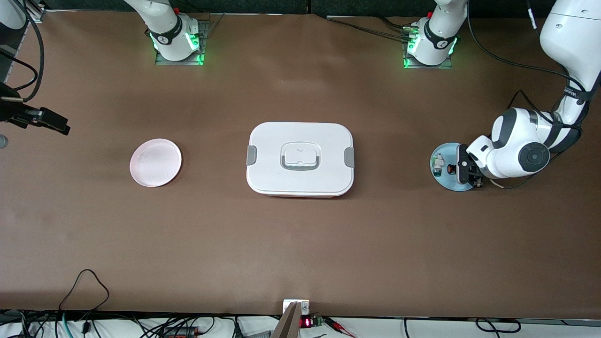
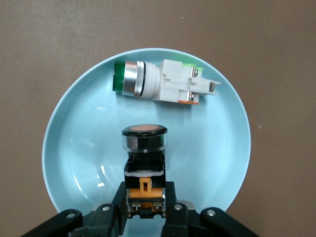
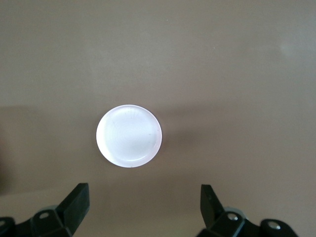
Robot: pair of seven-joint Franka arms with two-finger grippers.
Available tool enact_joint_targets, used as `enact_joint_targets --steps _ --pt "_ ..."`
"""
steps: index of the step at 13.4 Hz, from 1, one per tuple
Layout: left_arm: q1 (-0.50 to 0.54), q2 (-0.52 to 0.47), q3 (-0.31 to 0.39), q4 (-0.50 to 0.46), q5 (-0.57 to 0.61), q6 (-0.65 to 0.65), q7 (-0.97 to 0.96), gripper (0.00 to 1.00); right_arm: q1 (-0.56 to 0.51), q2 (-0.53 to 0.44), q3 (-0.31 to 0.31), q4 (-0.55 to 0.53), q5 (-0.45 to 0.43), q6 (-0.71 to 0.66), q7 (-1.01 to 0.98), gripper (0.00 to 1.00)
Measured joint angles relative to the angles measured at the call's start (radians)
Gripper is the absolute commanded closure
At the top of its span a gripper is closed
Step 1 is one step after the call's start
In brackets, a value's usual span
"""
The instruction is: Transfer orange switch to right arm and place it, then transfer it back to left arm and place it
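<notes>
At the right arm's end of the table you see the right gripper (image 1: 47, 123) held up in the air near the table's edge, waiting; its wrist view shows its two fingers (image 3: 74, 202) spread wide with nothing between them. The pink plate (image 1: 155, 162) lies on the brown table (image 1: 300, 244), bare, between that end and the middle.

In the middle sits the box (image 1: 300, 158), white, lid on, grey clips at both short sides and a grey-edged handle recessed in the lid. It stands well apart from both plates.

Toward the left arm's end you find the blue plate (image 1: 443, 180), with the left gripper (image 1: 462, 169) down over it. The orange switch (image 1: 451, 168) is on that plate, and in the left wrist view your claw is closed on it: the black fingers (image 2: 118, 210) press the switch's rear body from both sides, its orange face (image 2: 145, 129) pointing away from the gripper. Whether the switch rests on the plate or is lifted just off it, you cannot tell. Beside it on the same plate lies the white-and-green component (image 2: 160, 84) on its side, not touching the switch.
</notes>
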Motion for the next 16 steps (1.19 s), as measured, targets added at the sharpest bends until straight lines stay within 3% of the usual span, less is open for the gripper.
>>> enact_joint_targets --steps 8,9,11,16 --pt "0.016 0.012 0.001 -0.002 0.000 0.009 0.000 0.97 -0.001 -0.115 -0.001 -0.163 0.003 0.064 -0.031 0.00" --pt "0.017 0.012 0.001 -0.002 0.000 0.010 0.000 0.90 -0.001 -0.124 -0.002 -0.163 0.003 0.063 -0.033 0.00" --pt "0.020 0.012 0.003 -0.002 0.000 0.010 0.000 0.00 -0.001 -0.133 -0.003 -0.155 0.003 0.063 -0.037 0.00" --pt "0.043 0.020 0.007 0.000 0.000 0.020 -0.002 0.00 0.002 -0.131 0.003 -0.135 0.005 0.038 -0.040 0.00"
